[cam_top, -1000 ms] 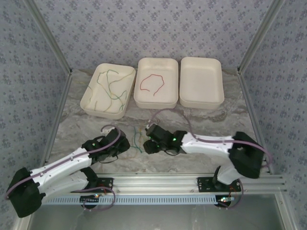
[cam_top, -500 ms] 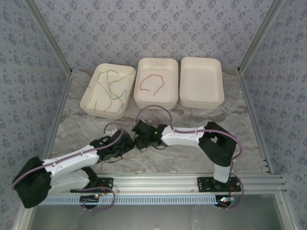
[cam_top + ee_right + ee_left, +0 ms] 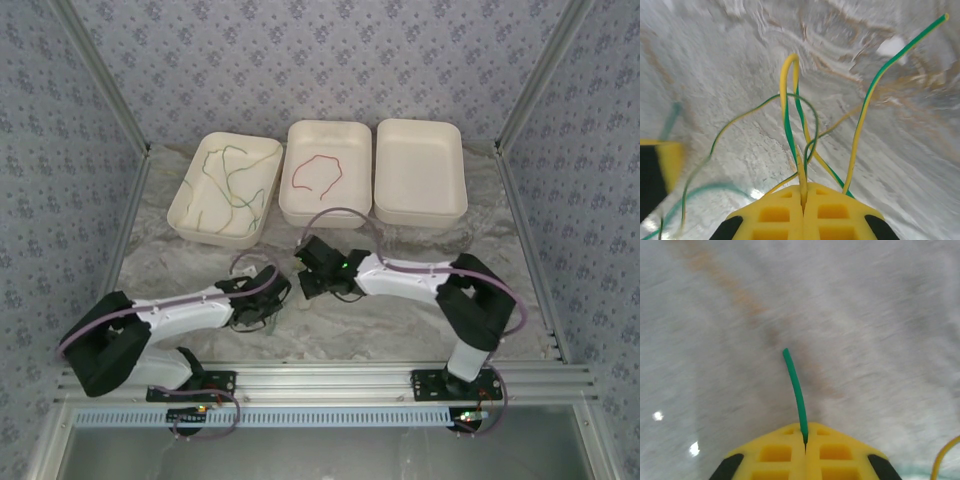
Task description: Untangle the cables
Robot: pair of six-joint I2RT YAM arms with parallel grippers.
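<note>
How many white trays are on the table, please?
3, in a row at the far side: the left tray holds green and yellow cables, the middle tray holds a red cable, and the right tray sits beside it. None looks hidden.

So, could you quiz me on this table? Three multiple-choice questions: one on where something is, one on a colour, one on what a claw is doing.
1. Where does the red cable lie?
A. left tray
B. middle tray
C. right tray

2. What colour pokes out of the left gripper?
A. green
B. red
C. orange

3. How is the right gripper?
A. wide open
B. shut on yellow-and-green cables
C. shut on nothing

Answers:
1 B, the overhead view shows it alone in the middle tray.
2 A, a green cable rises from between its closed jaws.
3 B, its jaws meet with those cables pinched between them.
</note>
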